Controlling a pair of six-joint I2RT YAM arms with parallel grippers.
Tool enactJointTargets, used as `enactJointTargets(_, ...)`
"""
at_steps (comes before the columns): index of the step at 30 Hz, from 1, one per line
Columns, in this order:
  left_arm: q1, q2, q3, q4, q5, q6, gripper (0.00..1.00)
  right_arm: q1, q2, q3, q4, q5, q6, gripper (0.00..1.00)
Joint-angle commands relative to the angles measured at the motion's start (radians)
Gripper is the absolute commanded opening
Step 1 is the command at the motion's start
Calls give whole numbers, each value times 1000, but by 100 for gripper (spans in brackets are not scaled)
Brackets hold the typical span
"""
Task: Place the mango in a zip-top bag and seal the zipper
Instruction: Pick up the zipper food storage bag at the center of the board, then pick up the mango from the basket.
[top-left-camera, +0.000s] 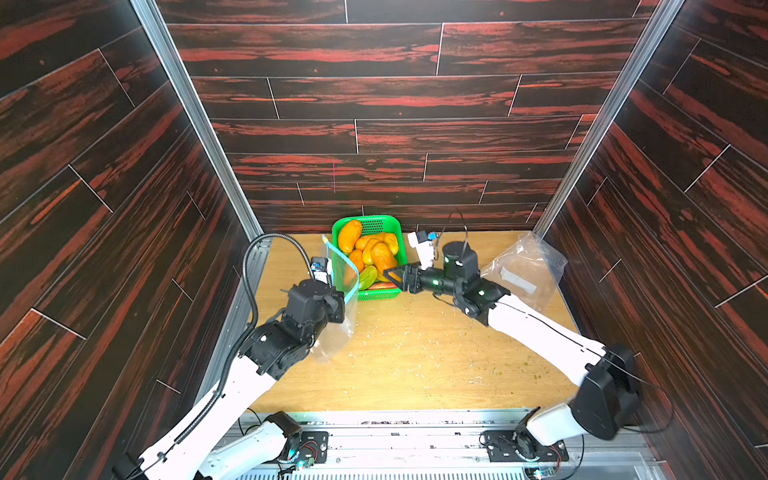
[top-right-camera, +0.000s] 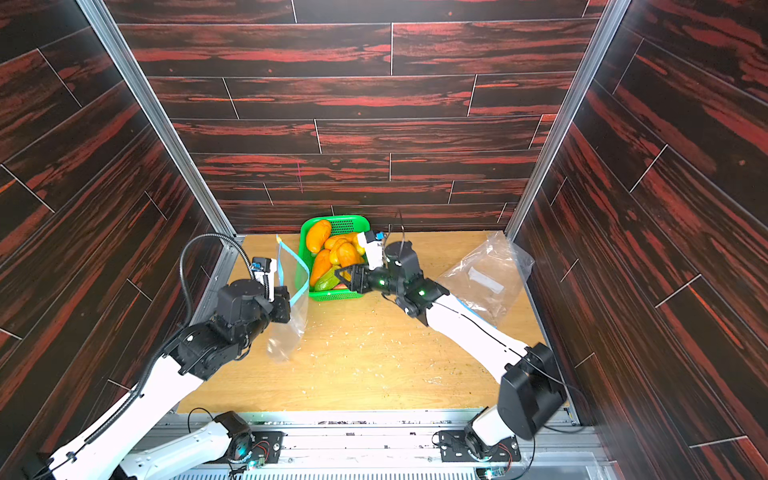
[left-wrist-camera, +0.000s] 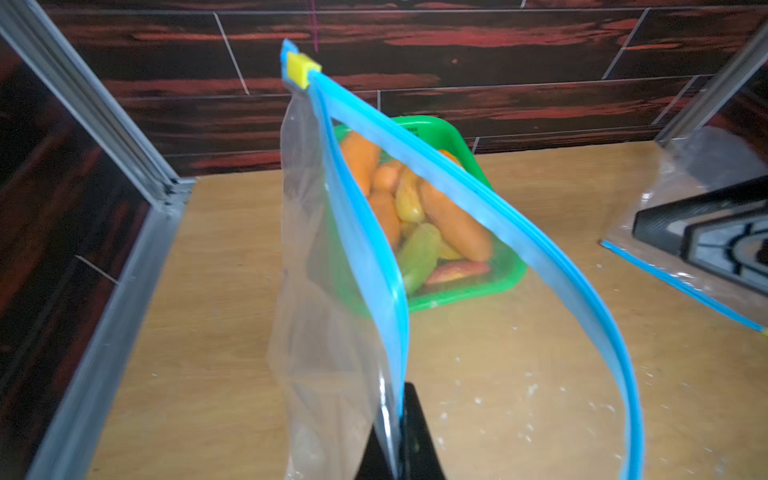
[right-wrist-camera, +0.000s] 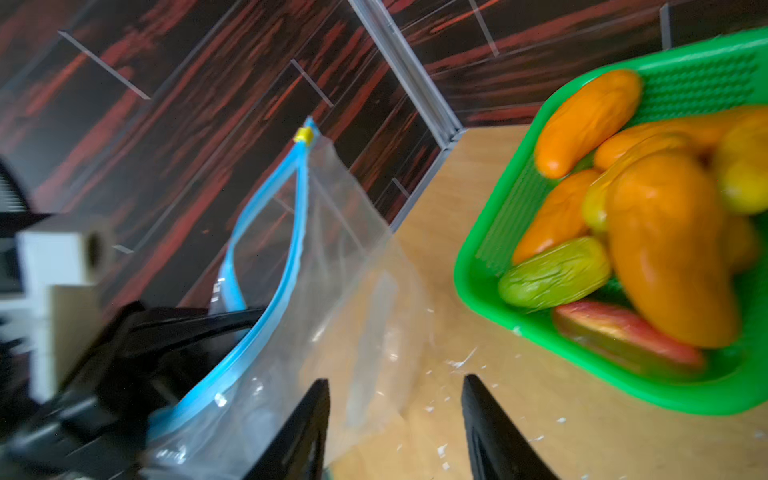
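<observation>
Zip-top bag (left-wrist-camera: 332, 332) is pinched by the left gripper (left-wrist-camera: 395, 415); the right gripper (right-wrist-camera: 395, 380) is held spread near the basket (right-wrist-camera: 467, 286).

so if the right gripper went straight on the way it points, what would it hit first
Most likely the zip-top bag held up by the left gripper: the right gripper, open and empty, points past the front corner of the green basket at its clear side. Depth is unclear.

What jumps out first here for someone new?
A green basket heaped with orange mangoes sits at the back of the table. Beside it, the left gripper pinches a clear zip-top bag by its blue rim, mouth gaping. The right gripper hangs open, empty, by the basket's front.
</observation>
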Motion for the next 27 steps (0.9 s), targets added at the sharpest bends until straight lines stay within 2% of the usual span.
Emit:
enactJointTargets(1,8,75,8,42,-101,98,0,-27,101,51,-113,83,-69,56)
enactJointTargets(5,44,184,49,76,-22,187,0,-74,223,154,-189,95,-129,65)
enactJointTargets(7,83,227,62,93,61,209,0,-88,296,224,-241,118,-171,69)
enactJointTargets(11,151,281,68,99,226,186,0,-117,446,364,-312,118,-219,73)
enactJointTargets(14,177,293,32,136,306,159,0,-122,542,460,-336,132,-249,74)
enactJointTargets(23,201,319,-66,244,443,34,0,-121,769,752,-432,183,-325,74)
enactJointTargets(27,206,327,-85,272,457,-8,0,-120,858,879,-510,196,-332,76)
